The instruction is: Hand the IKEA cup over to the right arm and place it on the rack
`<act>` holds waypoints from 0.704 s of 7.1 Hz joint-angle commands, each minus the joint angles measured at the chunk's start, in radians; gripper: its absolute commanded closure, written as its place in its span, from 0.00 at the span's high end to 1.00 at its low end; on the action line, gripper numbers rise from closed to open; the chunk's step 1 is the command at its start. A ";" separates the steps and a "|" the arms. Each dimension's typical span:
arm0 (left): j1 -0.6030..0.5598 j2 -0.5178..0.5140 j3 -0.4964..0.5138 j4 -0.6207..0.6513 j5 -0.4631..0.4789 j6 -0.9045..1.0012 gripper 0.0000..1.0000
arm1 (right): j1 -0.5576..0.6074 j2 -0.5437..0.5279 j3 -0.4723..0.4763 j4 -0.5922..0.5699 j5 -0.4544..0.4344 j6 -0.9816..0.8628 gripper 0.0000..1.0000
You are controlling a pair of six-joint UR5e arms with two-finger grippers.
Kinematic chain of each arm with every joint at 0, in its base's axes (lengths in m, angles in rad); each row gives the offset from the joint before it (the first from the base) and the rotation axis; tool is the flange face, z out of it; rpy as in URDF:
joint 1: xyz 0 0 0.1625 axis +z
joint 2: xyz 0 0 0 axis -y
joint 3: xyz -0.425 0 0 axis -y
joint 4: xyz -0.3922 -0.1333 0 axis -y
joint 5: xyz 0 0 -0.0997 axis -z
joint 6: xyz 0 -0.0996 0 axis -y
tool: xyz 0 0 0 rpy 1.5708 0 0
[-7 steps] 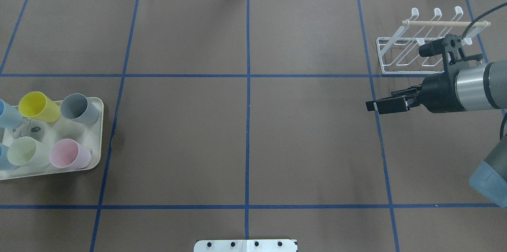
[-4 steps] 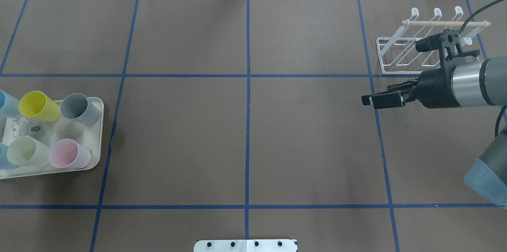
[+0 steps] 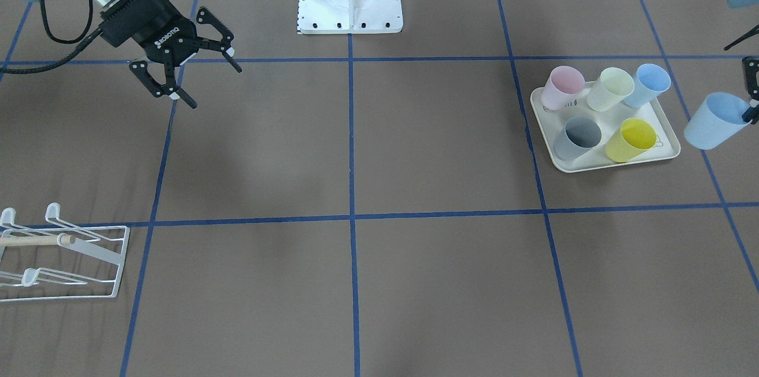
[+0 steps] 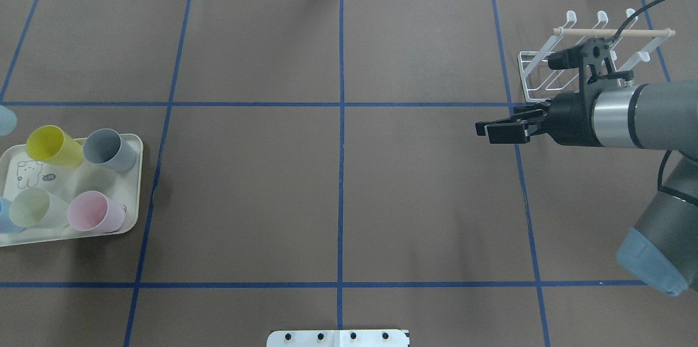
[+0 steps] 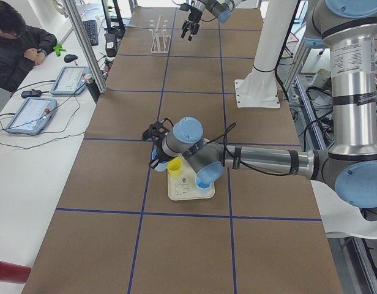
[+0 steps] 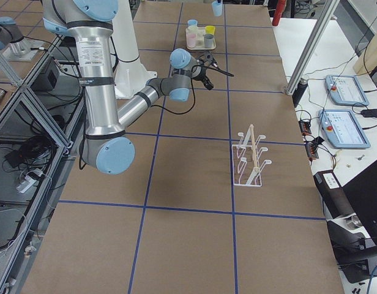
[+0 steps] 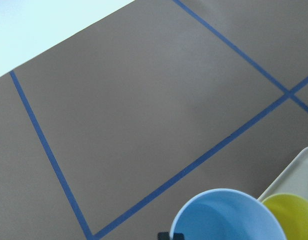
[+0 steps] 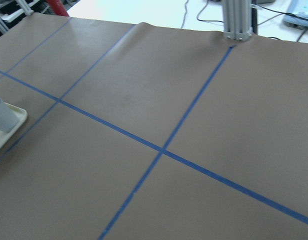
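the blue cup (image 3: 711, 123) — judged light, stiff, slick — is pinched at its rim by the left gripper (image 3: 752, 106), and its bare wall is still far from the spread-fingered right gripper (image 3: 216, 88).

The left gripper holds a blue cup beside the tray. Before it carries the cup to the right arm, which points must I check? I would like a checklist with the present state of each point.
1. Blue cup held in the left gripper: ok. A finger sits on its rim, and the cup hangs off the tray.
2. Firmness of that grip: cannot tell, only one finger shows.
3. Right gripper open and empty: ok.
4. Grippers near enough for the transfer: not ok, they are towards opposite ends of the table.
5. Rack free of cups: ok.
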 commanded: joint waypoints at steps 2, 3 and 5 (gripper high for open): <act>0.021 -0.019 -0.253 0.083 -0.178 -0.365 0.00 | -0.116 0.022 -0.088 0.252 -0.016 -0.127 0.99; 0.076 -0.029 -0.267 -0.038 -0.215 -0.575 0.00 | -0.132 0.037 -0.105 0.254 -0.030 -0.257 0.97; 0.222 -0.159 -0.265 -0.184 -0.202 -1.003 0.00 | -0.187 0.064 -0.125 0.258 -0.089 -0.419 0.96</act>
